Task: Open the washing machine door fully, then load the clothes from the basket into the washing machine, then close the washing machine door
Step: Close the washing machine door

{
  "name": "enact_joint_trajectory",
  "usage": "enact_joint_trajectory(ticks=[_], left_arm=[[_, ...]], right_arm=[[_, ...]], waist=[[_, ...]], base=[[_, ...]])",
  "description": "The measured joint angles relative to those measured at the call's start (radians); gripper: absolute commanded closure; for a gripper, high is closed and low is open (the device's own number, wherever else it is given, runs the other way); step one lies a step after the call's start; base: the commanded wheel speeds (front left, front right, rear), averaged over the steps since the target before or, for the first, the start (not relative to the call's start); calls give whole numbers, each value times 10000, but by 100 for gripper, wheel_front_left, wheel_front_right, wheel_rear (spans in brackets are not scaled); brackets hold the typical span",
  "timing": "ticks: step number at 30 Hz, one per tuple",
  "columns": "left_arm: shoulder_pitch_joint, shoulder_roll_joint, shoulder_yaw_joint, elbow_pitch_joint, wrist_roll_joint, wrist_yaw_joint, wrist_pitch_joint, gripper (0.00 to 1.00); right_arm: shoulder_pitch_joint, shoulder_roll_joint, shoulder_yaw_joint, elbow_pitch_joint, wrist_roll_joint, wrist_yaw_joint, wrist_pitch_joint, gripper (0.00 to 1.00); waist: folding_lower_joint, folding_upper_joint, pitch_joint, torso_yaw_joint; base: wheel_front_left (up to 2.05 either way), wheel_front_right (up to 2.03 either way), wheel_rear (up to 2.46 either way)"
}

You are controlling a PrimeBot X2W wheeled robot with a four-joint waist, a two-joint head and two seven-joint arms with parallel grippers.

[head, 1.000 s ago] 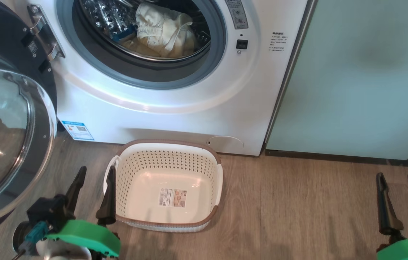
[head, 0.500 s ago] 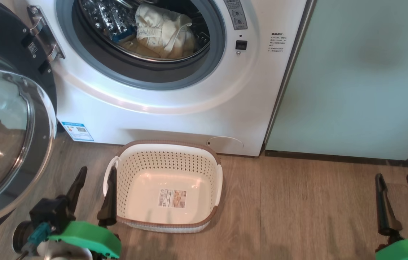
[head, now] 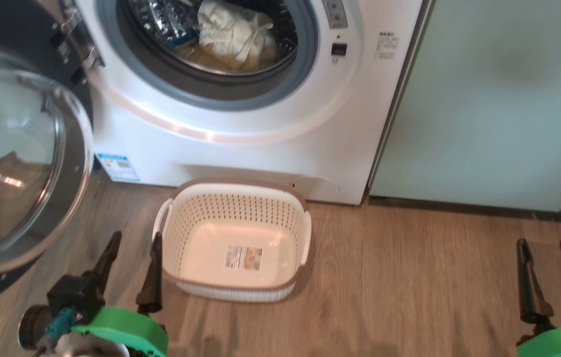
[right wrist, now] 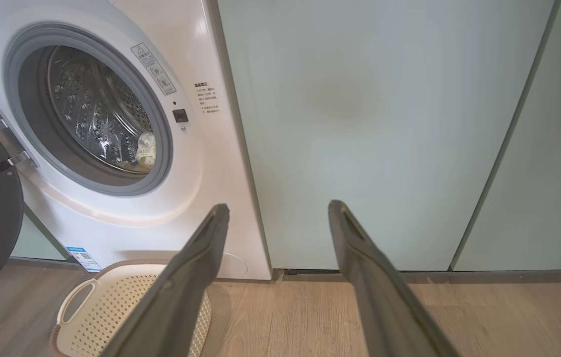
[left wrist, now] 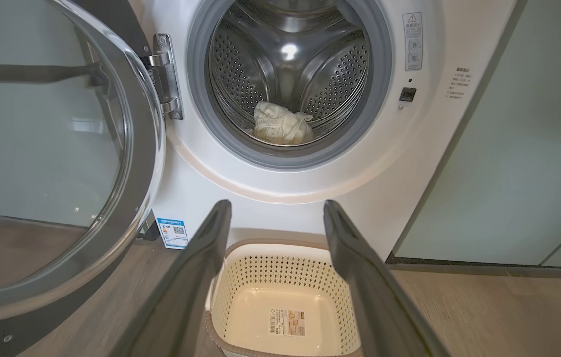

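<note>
Head view: clothes (head: 233, 34) in drum (head: 156, 20), door (head: 22, 163) open.
Door hangs left of left gripper (head: 136, 237), nearer than right gripper (head: 543, 244); both gape empty.

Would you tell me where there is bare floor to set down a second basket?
The wood floor right of the basket, before the green cabinet, is bare up to the right gripper. The left is crowded: the open washing machine door looms beside the left gripper.
</note>
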Motion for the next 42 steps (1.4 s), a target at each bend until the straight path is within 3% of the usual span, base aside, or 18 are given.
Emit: enact_joint_trajectory(ticks=[13, 42], left_arm=[[3, 61, -117, -6, -15, -90, 0, 0], [-37, 81, -259, 17, -113, -90, -2, 0]], right_arm=[[164, 44, -8, 8, 0, 0, 0, 0], [180, 56, -148, 77, 0, 0, -13, 0]], waist=[[-2, 0, 34, 55], [-1, 0, 96, 406]], base=[[-126, 122, 4], [-2, 2, 0]])
